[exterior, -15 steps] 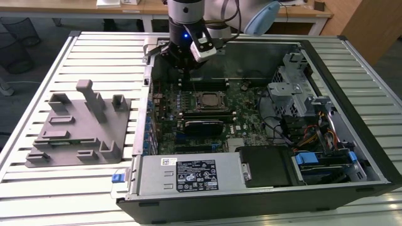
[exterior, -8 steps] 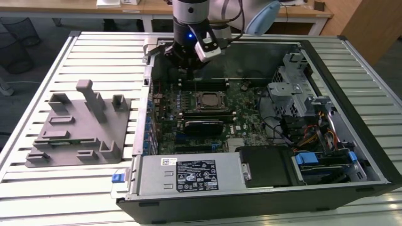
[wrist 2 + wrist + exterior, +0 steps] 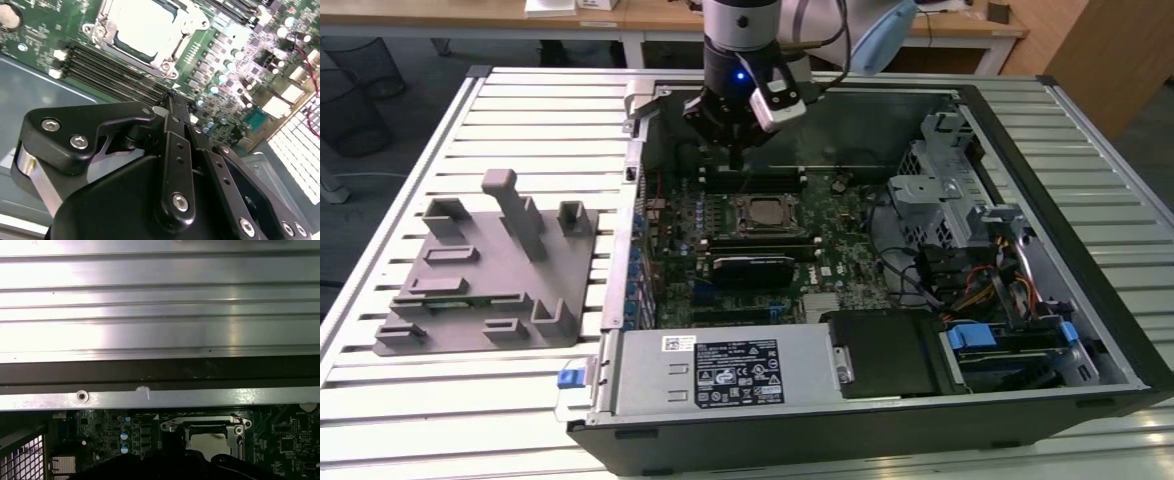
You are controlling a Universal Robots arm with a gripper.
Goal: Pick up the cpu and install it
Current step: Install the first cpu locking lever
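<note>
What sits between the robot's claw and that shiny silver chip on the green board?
In the second wrist view, black memory slots lie between the gripper and the cpu.

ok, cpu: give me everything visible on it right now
The cpu is a flat square chip with a pale, shiny metal top. It lies level in the metal-framed socket on the green motherboard, inside the open case. The claw hangs above the board just beyond the socket, clear of the chip.

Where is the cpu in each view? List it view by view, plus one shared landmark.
Exterior view: cpu in the open case's middle.
Second wrist view: cpu beside the memory slots.
First wrist view: cpu past the case's metal edge.
Shared landmark: the metal socket frame around it.
</note>
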